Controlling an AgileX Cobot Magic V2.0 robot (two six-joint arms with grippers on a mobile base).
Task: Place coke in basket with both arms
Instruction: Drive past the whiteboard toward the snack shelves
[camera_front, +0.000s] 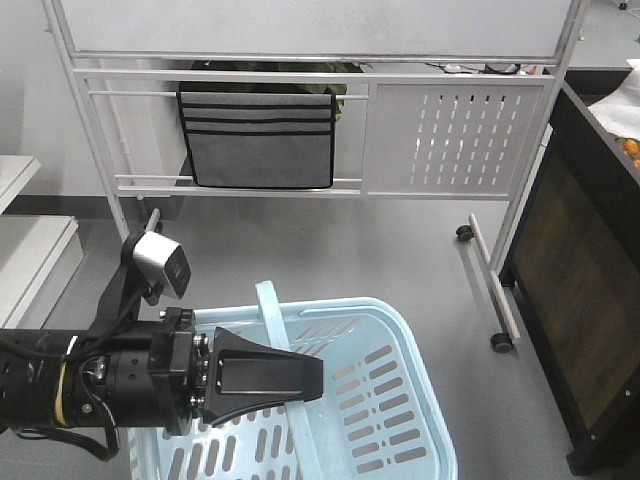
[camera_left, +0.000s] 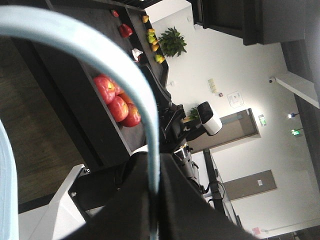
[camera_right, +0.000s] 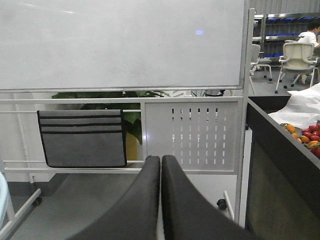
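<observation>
Floor: plain grey, smooth, matte. A light blue basket with slotted walls is at the near edge of the front view, its hoop handle raised. I cannot tell whether it rests on the floor or hangs. The left gripper, a black wedge, reaches in from the left across the basket. Its wrist view shows the handle running straight into the jaws, which are clamped on it. A small silver-grey camera box stands on a stalk above that arm. The right gripper has its fingers pressed flat together with only a hairline seam and nothing between them, and it points at the whiteboard stand. Coke: not visible in any view, so I cannot tell where it is. Room: the stand rides on casters. It carries a grey pocket organiser on its rails and a perforated panel beside that, with green leaves behind. To the right is a black counter with red apples and other fruit on top. Office chairs stand further back.
</observation>
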